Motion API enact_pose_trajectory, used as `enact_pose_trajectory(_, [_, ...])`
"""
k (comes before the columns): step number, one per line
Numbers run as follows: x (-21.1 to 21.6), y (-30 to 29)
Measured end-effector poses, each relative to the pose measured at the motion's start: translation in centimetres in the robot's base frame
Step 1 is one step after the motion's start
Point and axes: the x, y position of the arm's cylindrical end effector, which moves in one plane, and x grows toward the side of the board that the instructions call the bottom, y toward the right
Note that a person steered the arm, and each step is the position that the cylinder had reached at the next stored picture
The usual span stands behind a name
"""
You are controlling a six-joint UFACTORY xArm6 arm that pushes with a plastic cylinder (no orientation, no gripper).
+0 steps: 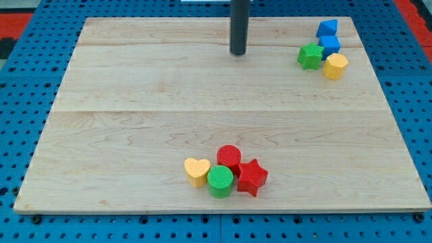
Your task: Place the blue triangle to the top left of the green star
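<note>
The blue triangle (327, 28) lies near the board's top right corner, just above a blue cube (330, 45). The green star (310, 56) sits to the lower left of the blue triangle, touching the blue cube. A yellow hexagon (335, 66) sits to the right of the star, below the cube. My tip (238, 52) is on the board near the view's top centre, well to the left of this group and apart from every block.
Near the view's bottom centre is a second cluster: a yellow heart (197, 171), a red cylinder (229, 157), a green cylinder (220, 181) and a red star (251, 177). The wooden board (135, 121) lies on a blue pegboard.
</note>
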Motion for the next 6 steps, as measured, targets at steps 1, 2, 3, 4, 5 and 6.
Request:
enact_pose_trajectory(1, [-4.7,2.4])
enact_pose_trajectory(2, [-4.7,8.5])
enact_pose_trajectory(3, [-4.7,15.0])
enact_pose_trajectory(4, [-4.7,16.1])
enact_pose_trajectory(5, [-4.7,21.0])
enact_pose_trajectory(6, [-4.0,20.6])
